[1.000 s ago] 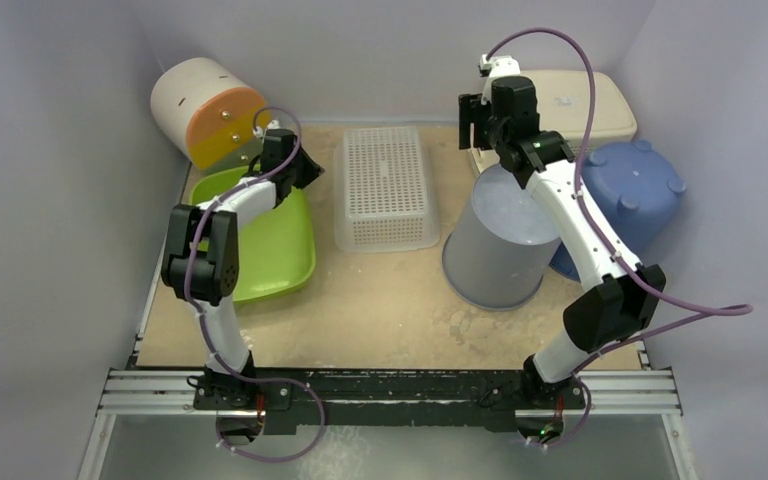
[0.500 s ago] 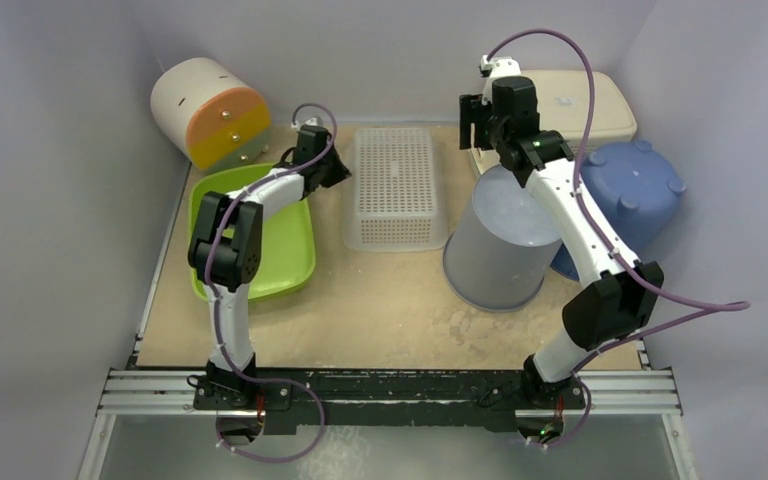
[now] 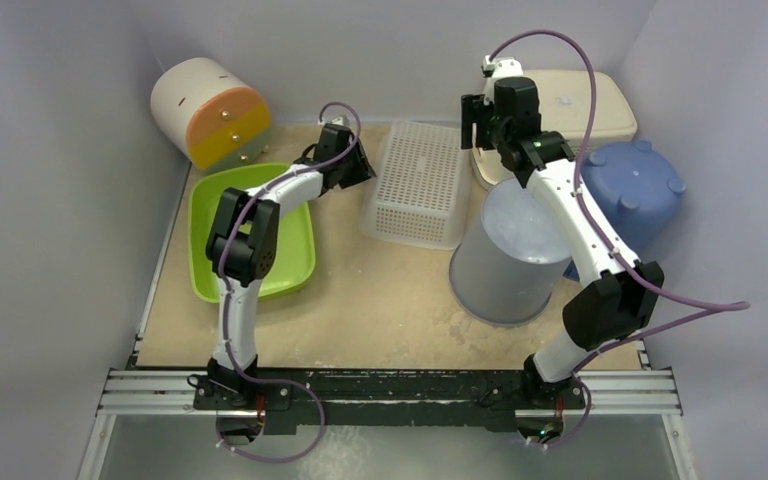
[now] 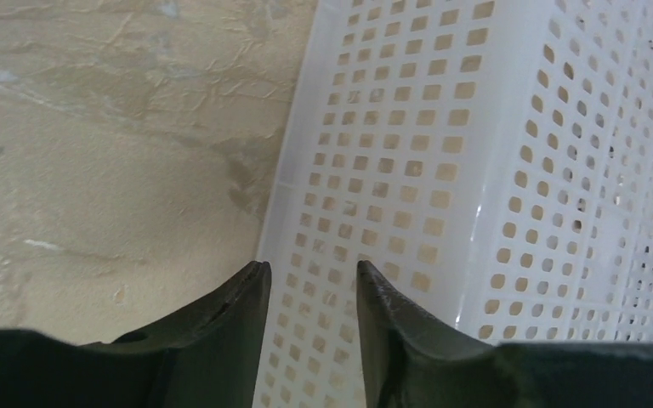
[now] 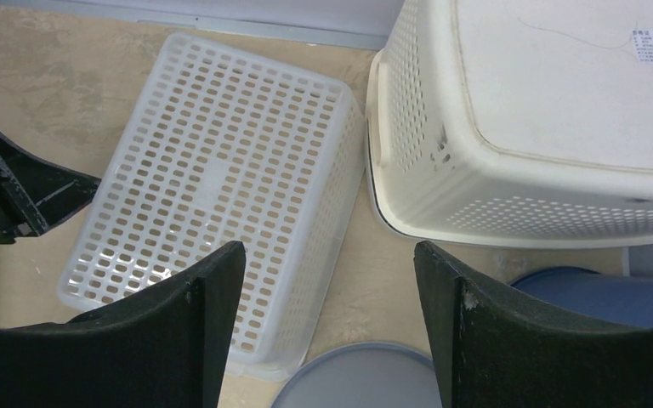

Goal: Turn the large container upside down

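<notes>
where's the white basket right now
Top view: the white basket lies in the middle near the back, between the green tray on its left and the grey bin on its right.

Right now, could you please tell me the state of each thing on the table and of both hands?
White basket: upside down, skewed.
Cream basket: upside down.
Grey bin: upside down.
Blue tub: upside down.
Green tray: upright, empty.
Drawer unit: upright, skewed, drawers shut.
Left hand: open, empty.
Right hand: open, empty.
</notes>
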